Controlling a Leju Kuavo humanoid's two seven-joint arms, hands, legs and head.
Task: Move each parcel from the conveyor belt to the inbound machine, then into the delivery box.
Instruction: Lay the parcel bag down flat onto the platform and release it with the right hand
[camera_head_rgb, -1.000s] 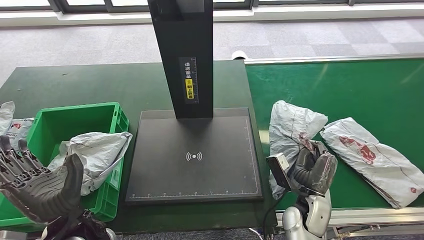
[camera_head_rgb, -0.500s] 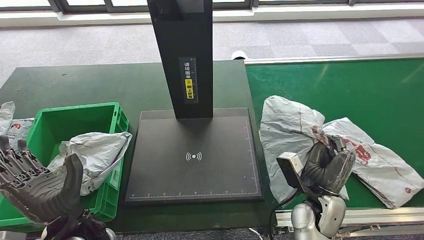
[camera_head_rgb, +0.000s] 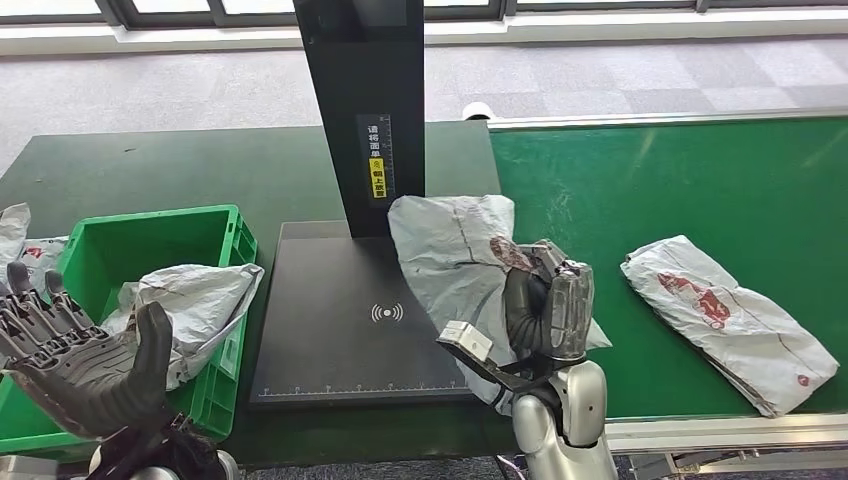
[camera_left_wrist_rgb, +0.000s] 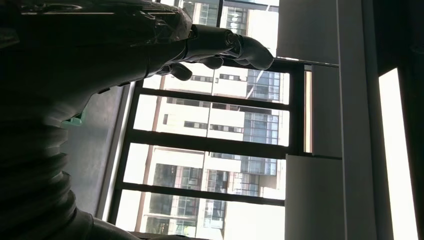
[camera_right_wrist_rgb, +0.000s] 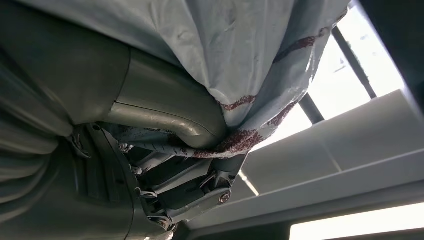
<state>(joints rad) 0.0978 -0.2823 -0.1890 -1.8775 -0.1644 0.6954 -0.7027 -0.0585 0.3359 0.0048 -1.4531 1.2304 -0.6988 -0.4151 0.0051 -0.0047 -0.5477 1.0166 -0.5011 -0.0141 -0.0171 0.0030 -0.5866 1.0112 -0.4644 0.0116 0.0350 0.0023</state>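
Several parcels show in the head view: one grey parcel (camera_head_rgb: 455, 245) is clamped in my right hand (camera_head_rgb: 545, 310), lifted over the 3 o'clock side of the inbound machine's black plate (camera_head_rgb: 340, 345), just beside its upright black column (camera_head_rgb: 365, 110); the second parcel (camera_head_rgb: 730, 320) lies flat on the green conveyor belt (camera_head_rgb: 680, 180) at 3 o'clock, well apart from my hand. At 9 o'clock the green delivery box (camera_head_rgb: 130, 245) sits on the dark bench (camera_head_rgb: 180, 170) with another grey bag (camera_head_rgb: 190, 305) draped over its right rim. My left hand (camera_head_rgb: 85, 365) hovers at 8 o'clock in front of the box, fingers spread apart and holding nothing. In the left wrist view, that hand (camera_left_wrist_rgb: 150, 45) is a dark silhouette against bright windows (camera_left_wrist_rgb: 215, 155), its fingertips (camera_left_wrist_rgb: 250, 50) apart from the thumb and nothing between them. In the right wrist view, the parcel (camera_right_wrist_rgb: 240, 55) fills the upper middle of the frame, its grey film with dark red print bunched where my thumb (camera_right_wrist_rgb: 165, 120) presses it against the hand.
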